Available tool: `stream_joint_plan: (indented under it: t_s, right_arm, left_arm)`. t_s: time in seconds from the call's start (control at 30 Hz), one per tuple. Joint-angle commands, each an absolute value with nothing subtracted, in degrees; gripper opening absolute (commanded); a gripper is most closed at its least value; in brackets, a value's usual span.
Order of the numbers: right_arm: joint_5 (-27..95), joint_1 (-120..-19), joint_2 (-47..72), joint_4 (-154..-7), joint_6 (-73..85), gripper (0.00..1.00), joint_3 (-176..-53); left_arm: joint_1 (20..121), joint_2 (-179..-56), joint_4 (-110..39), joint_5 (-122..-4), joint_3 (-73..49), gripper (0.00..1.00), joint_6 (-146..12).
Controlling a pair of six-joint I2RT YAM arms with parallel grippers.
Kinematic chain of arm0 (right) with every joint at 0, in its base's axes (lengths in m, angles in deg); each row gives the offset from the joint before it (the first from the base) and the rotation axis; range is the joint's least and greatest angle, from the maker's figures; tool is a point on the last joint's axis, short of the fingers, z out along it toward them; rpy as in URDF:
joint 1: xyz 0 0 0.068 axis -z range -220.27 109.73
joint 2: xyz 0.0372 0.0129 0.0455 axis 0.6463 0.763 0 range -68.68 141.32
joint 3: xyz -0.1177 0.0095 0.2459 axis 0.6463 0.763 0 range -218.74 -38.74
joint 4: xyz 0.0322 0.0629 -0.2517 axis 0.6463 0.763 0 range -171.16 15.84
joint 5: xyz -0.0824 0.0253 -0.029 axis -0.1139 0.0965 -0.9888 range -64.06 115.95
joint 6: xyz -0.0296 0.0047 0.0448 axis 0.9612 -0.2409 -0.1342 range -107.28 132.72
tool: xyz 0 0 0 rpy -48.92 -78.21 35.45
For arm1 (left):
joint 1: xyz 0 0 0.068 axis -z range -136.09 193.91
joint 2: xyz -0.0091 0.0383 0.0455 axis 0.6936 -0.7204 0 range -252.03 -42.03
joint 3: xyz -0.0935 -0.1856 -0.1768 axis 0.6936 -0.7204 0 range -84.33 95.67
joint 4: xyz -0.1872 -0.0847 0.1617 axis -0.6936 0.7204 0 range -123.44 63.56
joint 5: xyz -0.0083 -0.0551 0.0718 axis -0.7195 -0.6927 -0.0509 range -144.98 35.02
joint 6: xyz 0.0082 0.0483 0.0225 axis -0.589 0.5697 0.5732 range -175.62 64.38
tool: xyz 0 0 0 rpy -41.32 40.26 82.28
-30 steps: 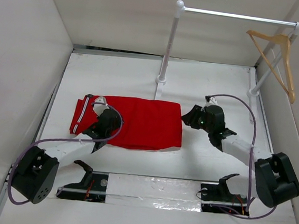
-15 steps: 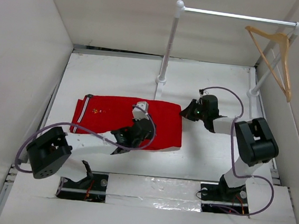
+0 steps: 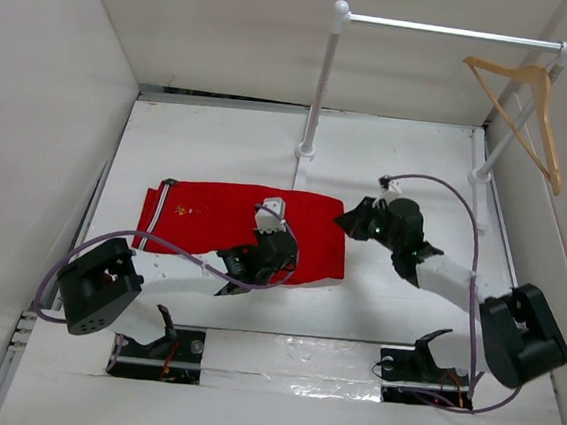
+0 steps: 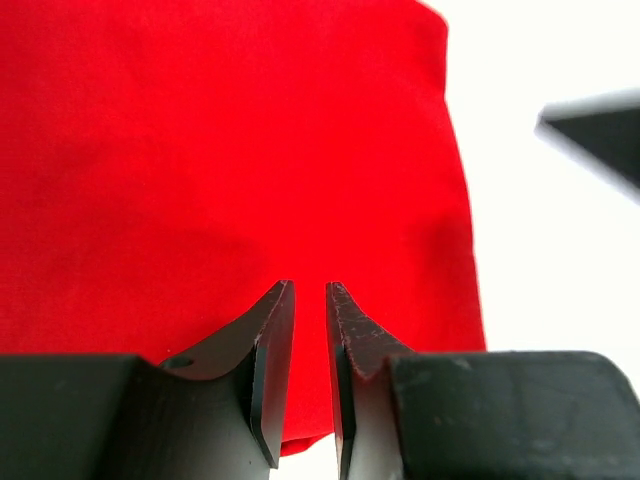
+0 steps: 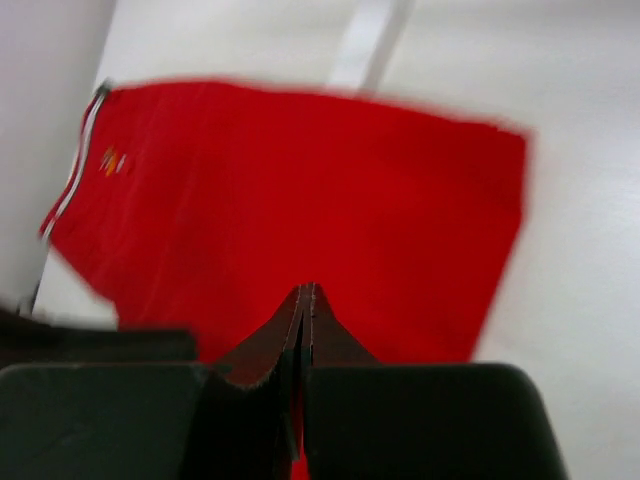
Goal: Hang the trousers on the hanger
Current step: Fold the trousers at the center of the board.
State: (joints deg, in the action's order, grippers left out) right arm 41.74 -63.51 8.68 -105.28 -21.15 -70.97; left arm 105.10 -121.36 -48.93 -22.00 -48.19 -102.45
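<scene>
The red trousers (image 3: pixel 212 221) lie folded flat on the white table, with the white-striped end at the left. My left gripper (image 3: pixel 288 251) hovers over their right part. In the left wrist view its jaws (image 4: pixel 310 300) stand a narrow gap apart with mostly red cloth (image 4: pixel 220 150) behind them. My right gripper (image 3: pixel 343 219) is at the trousers' upper right corner. In the right wrist view it (image 5: pixel 306 295) is shut, empty, and points across the cloth (image 5: pixel 300 180). The tan wooden hanger (image 3: pixel 530 101) hangs at the right end of the rail.
The white-and-metal clothes rail (image 3: pixel 452 30) stands at the back; its left post (image 3: pixel 321 86) is just behind the trousers and its right post (image 3: pixel 501 143) is by the right wall. White walls enclose the table on three sides. A right finger (image 4: pixel 600 125) shows in the left wrist view.
My left gripper moved from the trousers' striped left end to their right part. My right gripper stayed at the right edge and rose a little.
</scene>
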Motion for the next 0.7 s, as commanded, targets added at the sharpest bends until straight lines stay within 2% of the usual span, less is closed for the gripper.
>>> stream_joint_plan:
  t_s: [0.0, 0.1, 0.23, 0.33, 0.43, 0.53, 0.57, 0.67]
  right_arm:
    - [38.3, -70.5, 2.1, -103.8, -21.9, 0.00, -63.3]
    - [35.0, -74.3, -1.5, -105.0, -26.0, 0.00, -54.8]
    - [30.0, -75.0, -1.6, -105.9, -29.8, 0.00, -50.9]
    - [30.7, -74.4, -0.8, -108.2, -31.7, 0.00, -48.6]
    - [31.1, -76.1, -2.1, -106.2, -31.9, 0.00, -49.4]
    - [30.1, -77.5, -9.3, -99.5, -30.1, 0.00, -52.6]
    - [29.4, -77.5, -12.0, -93.0, -29.0, 0.00, -54.5]
    - [23.6, -77.0, -23.0, -85.0, -21.1, 0.00, -63.2]
  left_arm:
    - [105.5, -118.0, -49.0, -19.6, -47.6, 0.17, -101.9]
    - [105.5, -117.1, -49.2, -18.9, -47.4, 0.18, -100.8]
    - [105.5, -116.3, -49.1, -18.5, -46.4, 0.18, -99.4]
    - [105.5, -115.2, -50.0, -18.0, -46.4, 0.19, -97.8]
    - [103.6, -115.9, -52.9, -21.1, -45.4, 0.21, -94.9]
    - [103.1, -118.6, -52.8, -22.6, -42.4, 0.21, -94.2]
    - [103.1, -119.5, -52.1, -22.6, -41.8, 0.21, -94.6]
    - [103.1, -118.9, -54.0, -23.6, -41.9, 0.20, -93.6]
